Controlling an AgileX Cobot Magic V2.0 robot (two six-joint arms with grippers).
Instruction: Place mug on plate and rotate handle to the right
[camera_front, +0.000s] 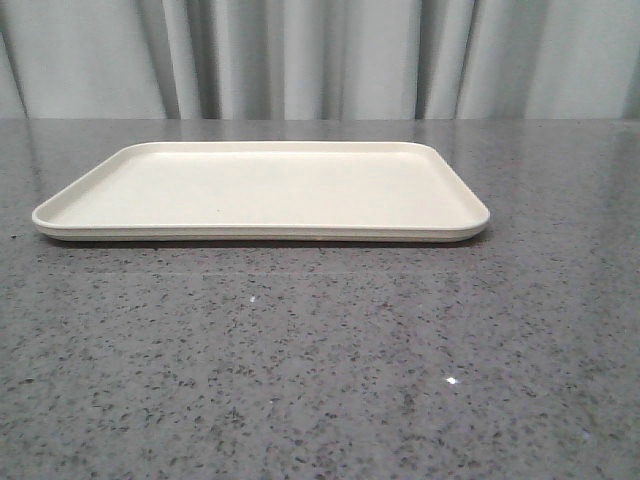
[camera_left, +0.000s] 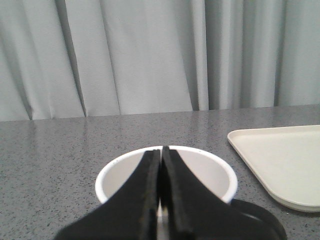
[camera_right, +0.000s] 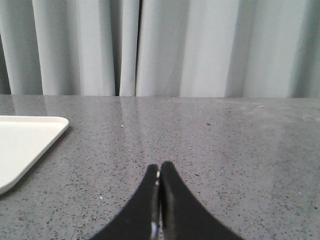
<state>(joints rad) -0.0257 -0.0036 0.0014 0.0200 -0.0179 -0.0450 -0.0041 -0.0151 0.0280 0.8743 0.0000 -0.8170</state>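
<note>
The cream plate (camera_front: 260, 190) lies bare on the grey table in the front view; no mug or gripper shows there. In the left wrist view the white mug (camera_left: 210, 172) stands upright on the table, left of the plate's corner (camera_left: 285, 160), its black handle (camera_left: 260, 220) towards the plate. Its face print is hidden. My left gripper (camera_left: 161, 150) is shut, its fingers lying across the view of the mug's open mouth and holding nothing. My right gripper (camera_right: 159, 166) is shut and empty over bare table, right of the plate's corner (camera_right: 25, 145).
The speckled grey tabletop (camera_front: 320, 380) stretches in front of and beside the plate. A pale curtain (camera_front: 320, 60) hangs behind the table's far edge.
</note>
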